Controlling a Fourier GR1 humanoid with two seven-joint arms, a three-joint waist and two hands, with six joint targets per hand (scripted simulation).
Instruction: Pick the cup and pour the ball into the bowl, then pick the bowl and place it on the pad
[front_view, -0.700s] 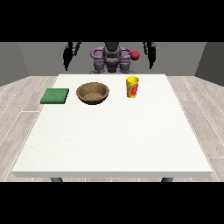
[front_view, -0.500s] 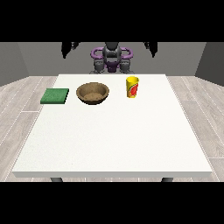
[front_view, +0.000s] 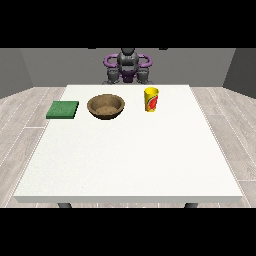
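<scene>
Front view: white bench (front_view: 130, 160), with green pad (front_view: 63, 109) at the view's left, brown bowl (front_view: 106, 106) just right of it, and upright yellow cup (front_view: 151, 99) farther right, all apart in a row along the far half. Ball not visible. Robot (front_view: 128, 66) behind the far edge; hands out of view, so fingers' state impossible to tell.

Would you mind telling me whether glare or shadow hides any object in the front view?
Front view: even lighting, no glare; the cup, bowl and pad read clearly on the white table, with little visible shadow; neither hand is in frame.
</scene>
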